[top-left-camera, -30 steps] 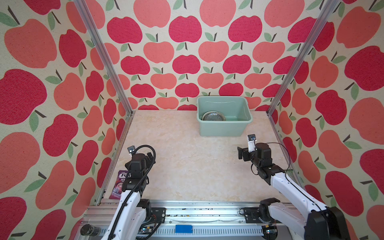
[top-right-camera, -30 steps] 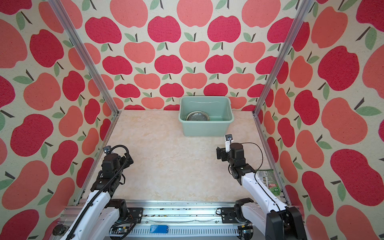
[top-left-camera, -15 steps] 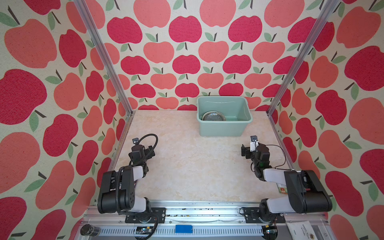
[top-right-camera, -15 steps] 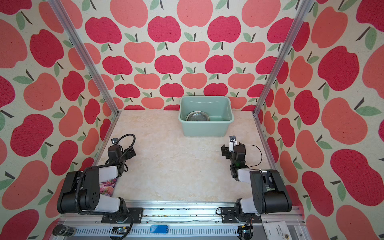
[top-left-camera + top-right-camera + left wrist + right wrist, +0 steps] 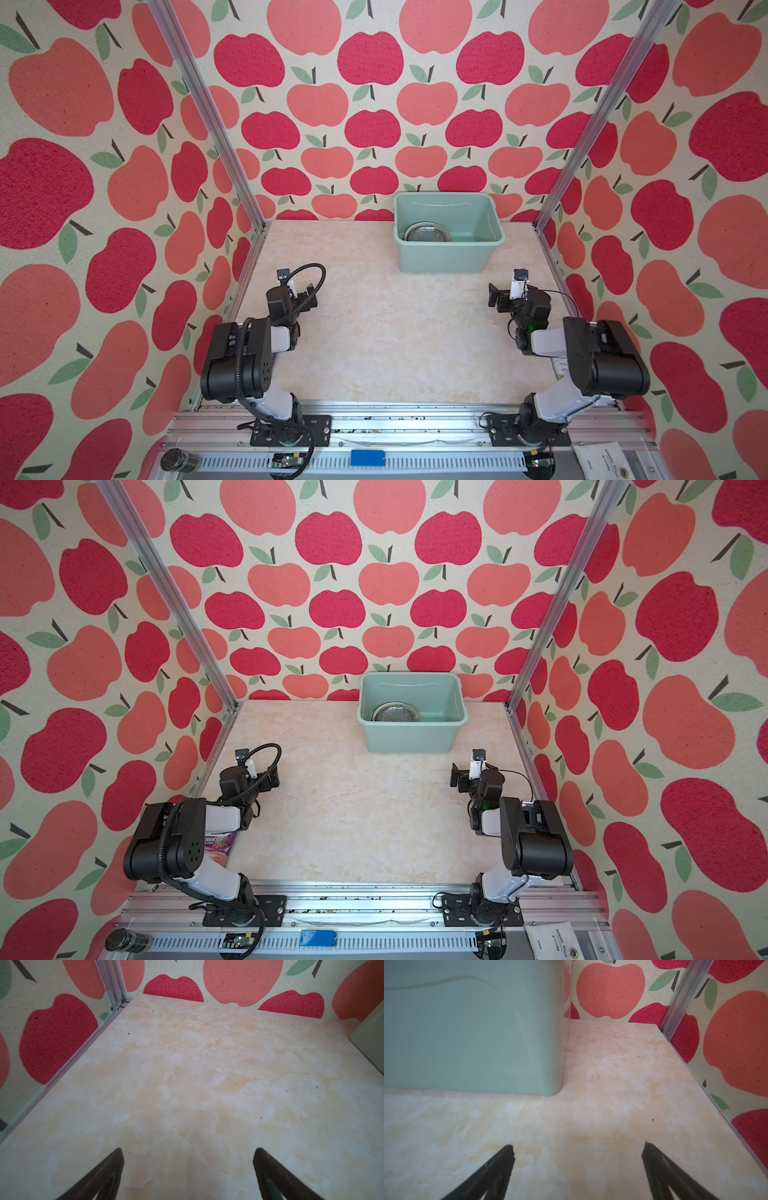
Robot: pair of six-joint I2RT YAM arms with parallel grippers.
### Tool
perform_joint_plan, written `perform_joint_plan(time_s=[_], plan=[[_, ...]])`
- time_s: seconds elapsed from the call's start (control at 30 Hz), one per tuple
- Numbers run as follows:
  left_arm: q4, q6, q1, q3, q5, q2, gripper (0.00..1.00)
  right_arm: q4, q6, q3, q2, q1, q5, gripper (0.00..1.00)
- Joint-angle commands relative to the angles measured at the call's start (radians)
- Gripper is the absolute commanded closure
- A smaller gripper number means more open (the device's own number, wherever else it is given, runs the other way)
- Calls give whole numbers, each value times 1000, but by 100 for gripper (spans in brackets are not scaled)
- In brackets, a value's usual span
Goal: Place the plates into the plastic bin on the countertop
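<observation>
Counting from the biggest down: three walls (image 5: 370, 124) of coarse woven cloth printed with red and coral apples, joined by two slanting aluminium posts (image 5: 208, 112). One tabletop (image 5: 395, 340) (image 5: 365, 820) lies between them, flat, beige, marbled and faintly glossy.

Two arms stand on the front rail (image 5: 395, 419), the left arm (image 5: 237, 365) and the right arm (image 5: 602, 361), one at each side. Each is folded, its black elbow raised close to the rail, its white forearm doubled forward, and its wrist held low over the tabletop.

One bin (image 5: 446, 259) (image 5: 409, 739) sits at the far edge, right of centre, by the back wall. It is pale mint plastic, rectangular, with a rolled rim and smooth tapered sides.

One plate (image 5: 428, 233) (image 5: 395, 713) shows inside the bin, toward its left end, round and silvery. Whether more plates lie under it cannot be told.

One purple packet (image 5: 218, 848), flat and shiny, peeks out beneath the left arm at the tabletop's left edge.

The left claw (image 5: 297, 283) (image 5: 188, 1151) is spread wide and holds nothing, near the left edge. The right claw (image 5: 508, 283) (image 5: 578, 1146) is likewise spread wide and empty, near the bin's front right corner and apart from it.
</observation>
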Motion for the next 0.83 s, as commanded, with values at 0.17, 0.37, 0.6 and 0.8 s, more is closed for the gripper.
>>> perform_joint_plan(time_s=[0.17, 0.37, 0.6, 0.8], plan=[[86, 43, -31, -26, -37, 17, 1, -19, -9, 7, -7, 18, 13, 1], [85, 43, -31, -26, -36, 18, 1, -21, -11, 7, -7, 18, 14, 1], [84, 43, -30, -26, -36, 18, 1, -41, -10, 22, 0, 18, 13, 1], [86, 43, -30, -26, -36, 18, 1, -21, -12, 8, -7, 18, 14, 1]])
